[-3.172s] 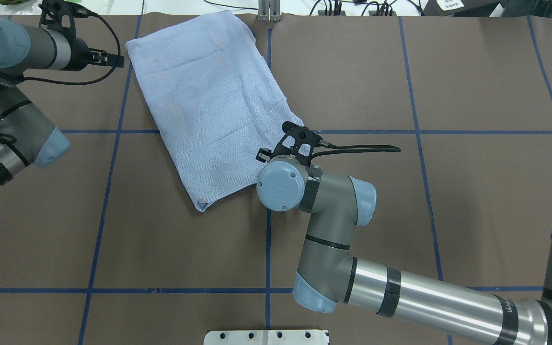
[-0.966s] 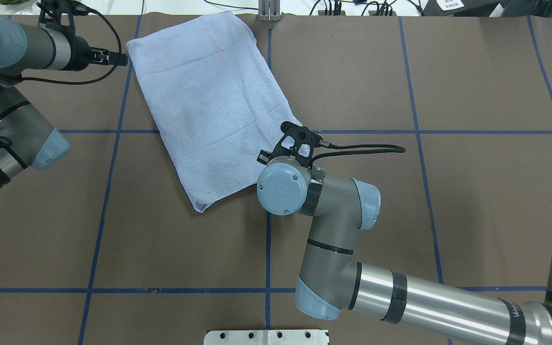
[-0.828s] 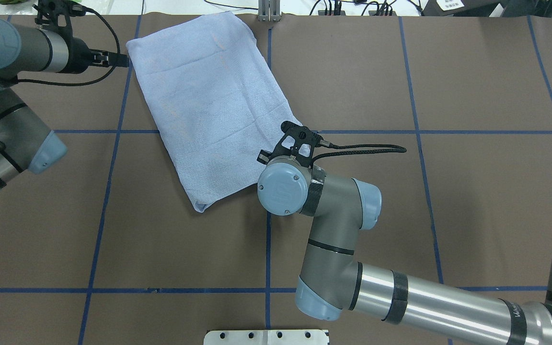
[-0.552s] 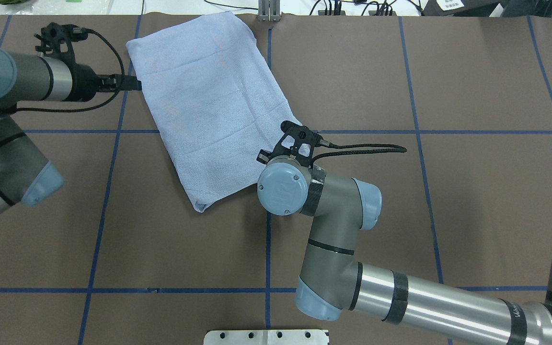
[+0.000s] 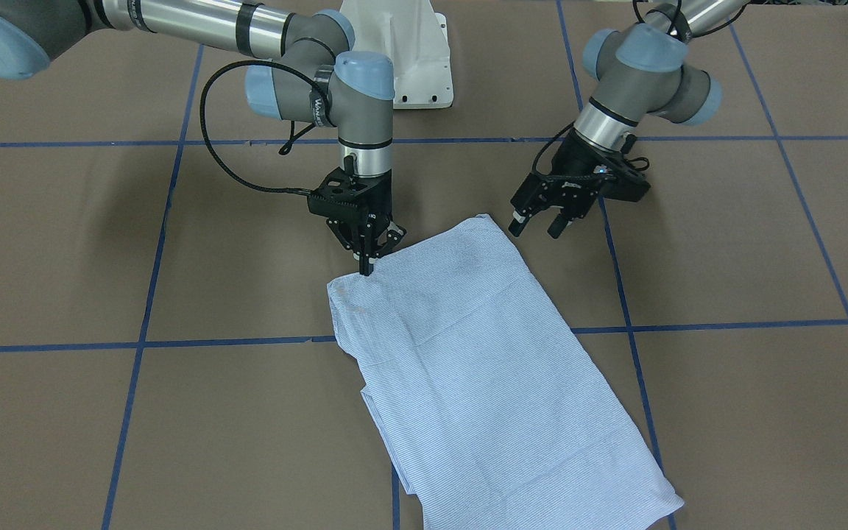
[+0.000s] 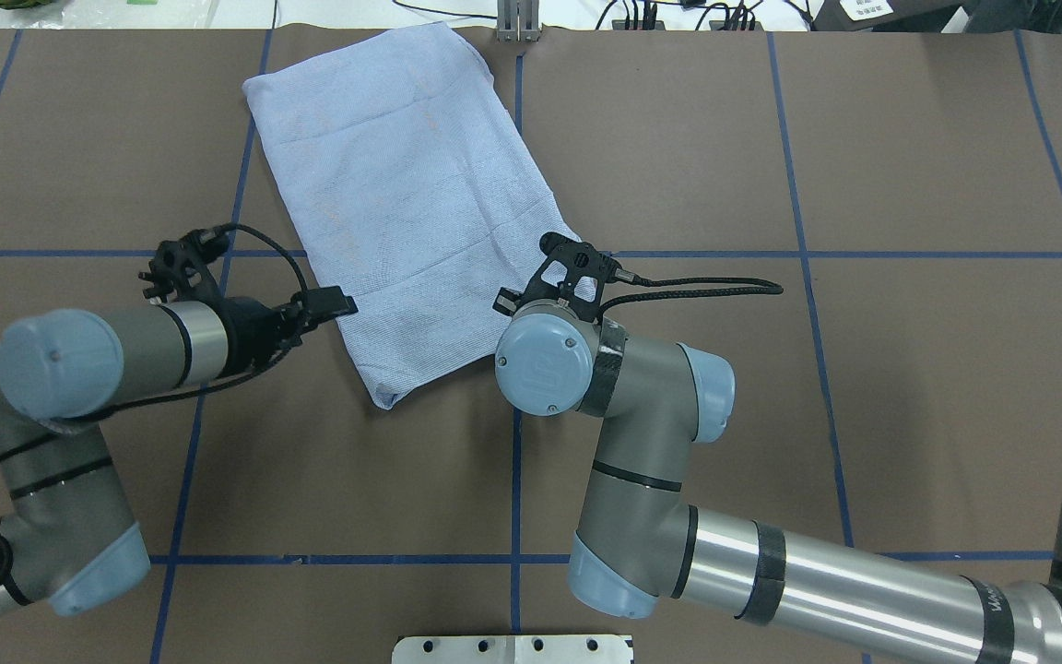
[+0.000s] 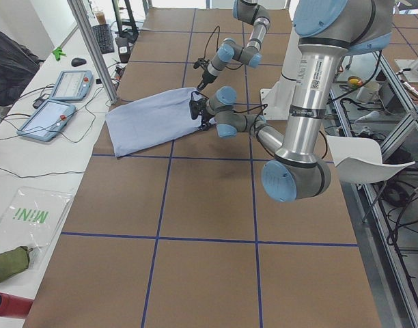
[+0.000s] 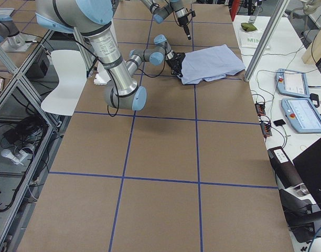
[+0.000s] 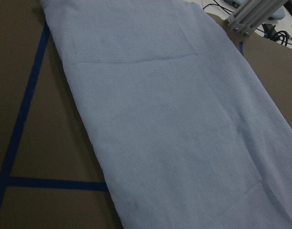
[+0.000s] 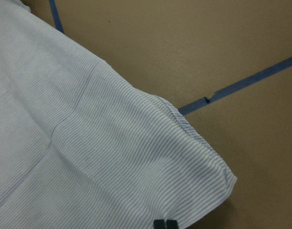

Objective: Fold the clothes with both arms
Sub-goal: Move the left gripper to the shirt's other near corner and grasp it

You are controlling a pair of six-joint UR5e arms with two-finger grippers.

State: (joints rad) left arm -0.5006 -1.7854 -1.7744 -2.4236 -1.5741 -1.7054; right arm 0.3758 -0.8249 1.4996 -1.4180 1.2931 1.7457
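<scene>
Brown table (image 5: 762, 243), gridded with blue tape (image 5: 726, 324). Right gripper (image 5: 366, 266) points down at a tilt, jaws pinched together on the edge of the shirt (image 5: 483, 368) at one robot-side corner. Left gripper (image 5: 536, 227) hangs tilted, jaws apart and empty, just beside the other. Shirt lies folded flat, slanting across the tape.

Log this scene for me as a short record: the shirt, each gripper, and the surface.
Shirt: light blue, finely striped, folded into a rectangle, lying flat
Right gripper: fingers shut, tips on one robot-side corner of the cloth
Left gripper: fingers open, beside the other robot-side corner, not gripping
Table: brown, blue tape grid
</scene>
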